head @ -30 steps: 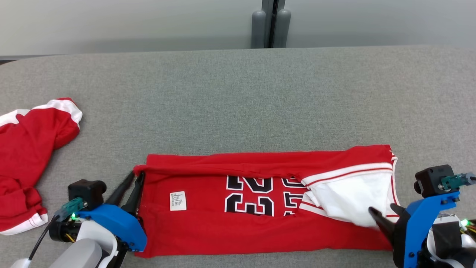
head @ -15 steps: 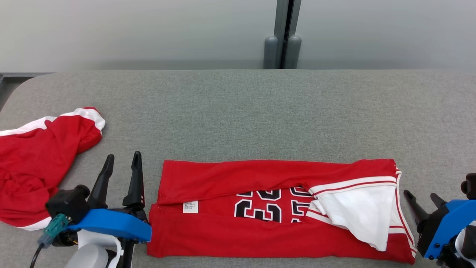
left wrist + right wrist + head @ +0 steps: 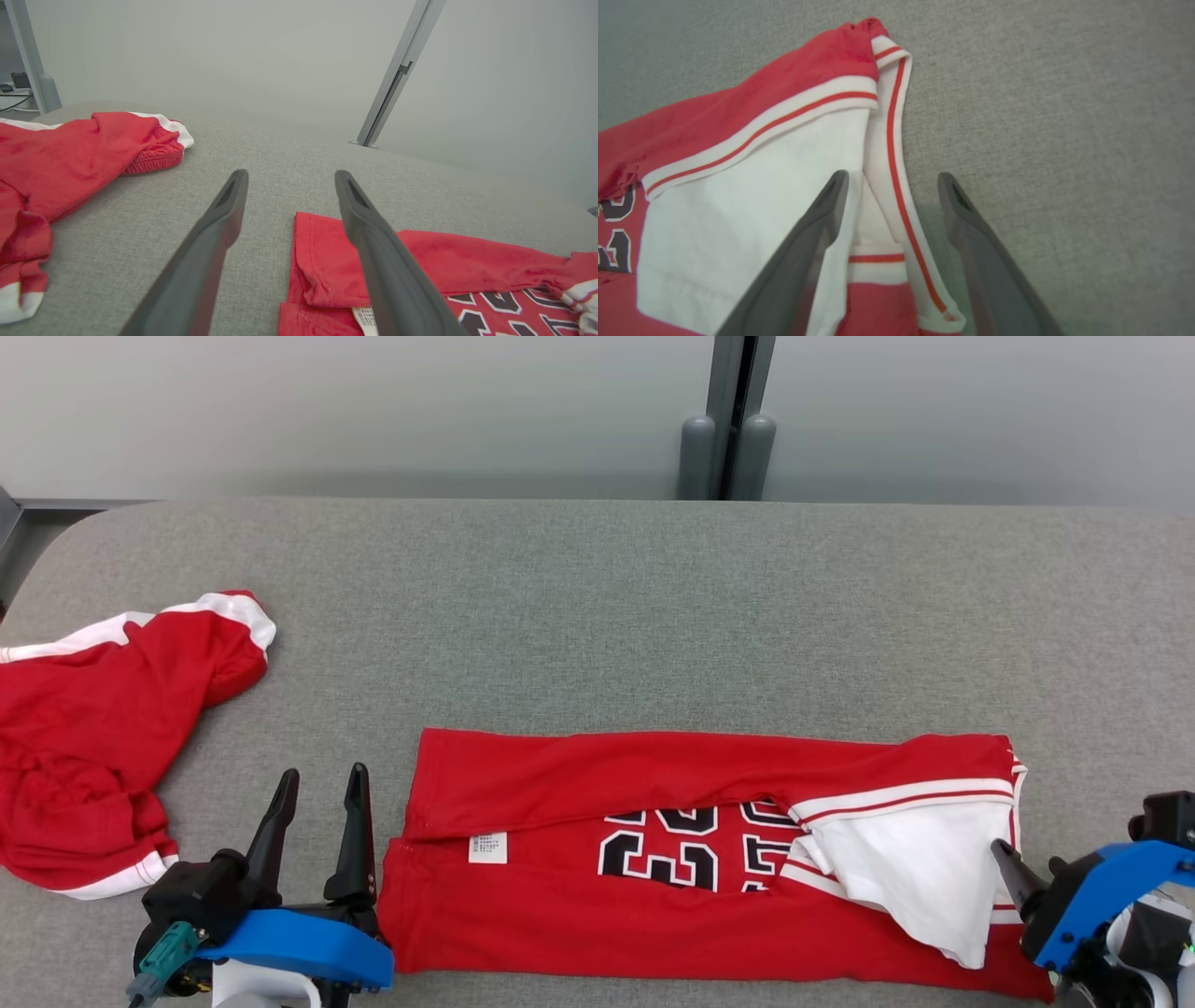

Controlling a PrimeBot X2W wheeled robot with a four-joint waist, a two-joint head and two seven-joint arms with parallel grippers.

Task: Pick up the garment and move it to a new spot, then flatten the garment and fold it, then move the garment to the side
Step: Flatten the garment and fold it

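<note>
Tabletop (image 3: pixel 597 616): grey, fine woven fleck. Garment (image 3: pixel 579 924): red, black numerals outlined white, white panel with white-and-red striped trim, small white label. Second garment (image 3: pixel 84 728) at tabletop's left edge: red, white bands. Left pincer (image 3: pixel 323 773) and right pincer (image 3: pixel 1025 857): dark grey, blue mounts.

a second ago the left gripper (image 3: pixel 323 771) was pinched shut on the left corner of the folded-over flap of the red jersey (image 3: pixel 579 924). now its fingers (image 3: pixel 355 840) stand spread and clear of the cloth, just beside the jersey's left edge. the right gripper (image 3: pixel 1025 855) had its fingers above the white lining (image 3: pixel 915 868) at the other end. they have parted too, one above the lining, one over the bench (image 3: pixel 597 616). the released flap has settled flat, its edge now meeting the top of the care label (image 3: pixel 488 847). the head camera has swung as well.
</note>
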